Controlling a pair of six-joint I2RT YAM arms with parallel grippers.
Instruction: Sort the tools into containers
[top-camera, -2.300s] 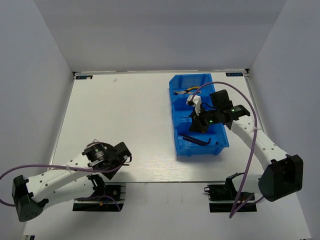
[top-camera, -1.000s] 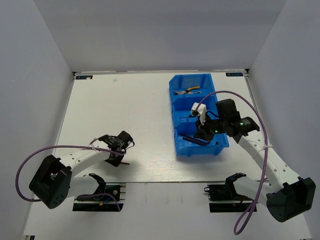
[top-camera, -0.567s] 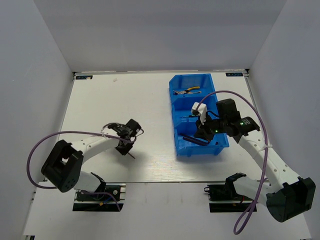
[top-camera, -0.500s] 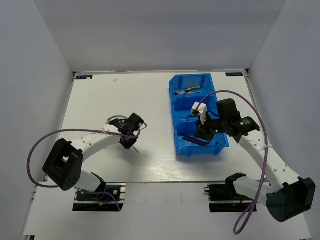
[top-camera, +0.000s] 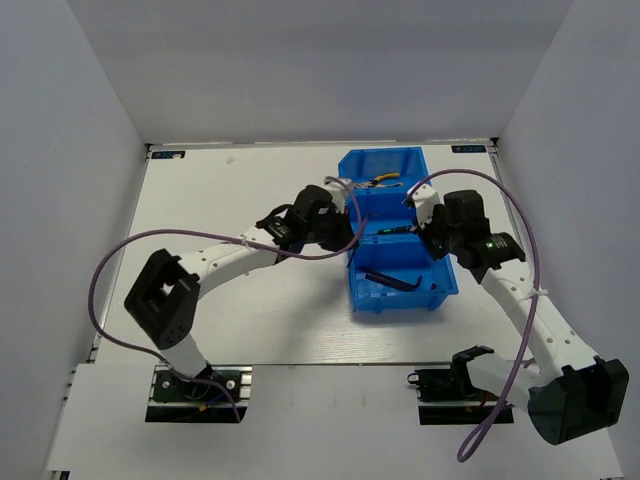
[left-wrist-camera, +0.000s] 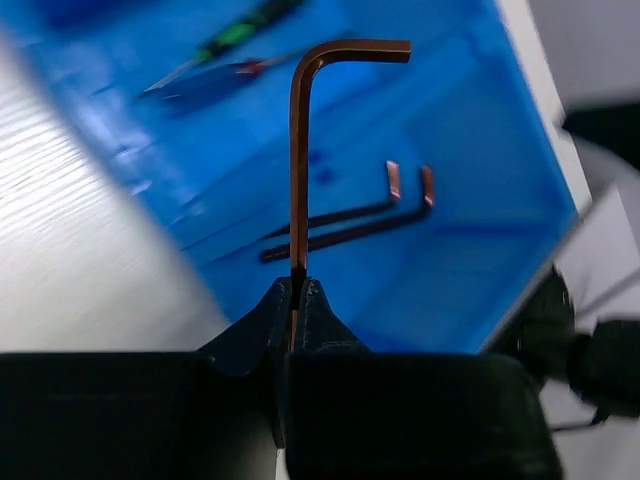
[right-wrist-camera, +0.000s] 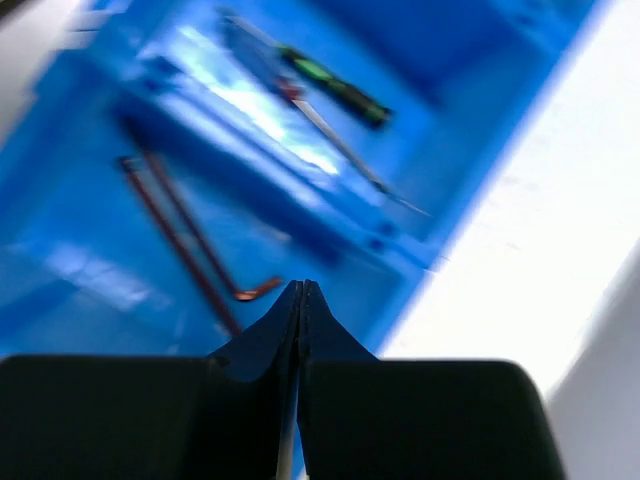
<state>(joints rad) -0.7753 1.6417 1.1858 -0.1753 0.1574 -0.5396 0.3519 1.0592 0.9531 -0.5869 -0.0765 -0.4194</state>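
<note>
Now the left fingers (left-wrist-camera: 285, 305) pinch a hex key (left-wrist-camera: 297, 170), shaft pointing to 12 o'clock, with two other keys (left-wrist-camera: 350, 229) lying in the bin (left-wrist-camera: 470, 120) ahead at 1 o'clock; the right fingers (right-wrist-camera: 292, 320) are pressed together, empty.

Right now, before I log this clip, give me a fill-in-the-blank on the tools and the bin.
1. The left jaws are shut on a ___.
2. The pliers lie in the bin's compartment ___ from the arm bases.
3. The screwdrivers lie in its ___ compartment.
4. The right jaws are ___, holding nothing.
Missing words: hex key; farthest; middle; shut.
</note>
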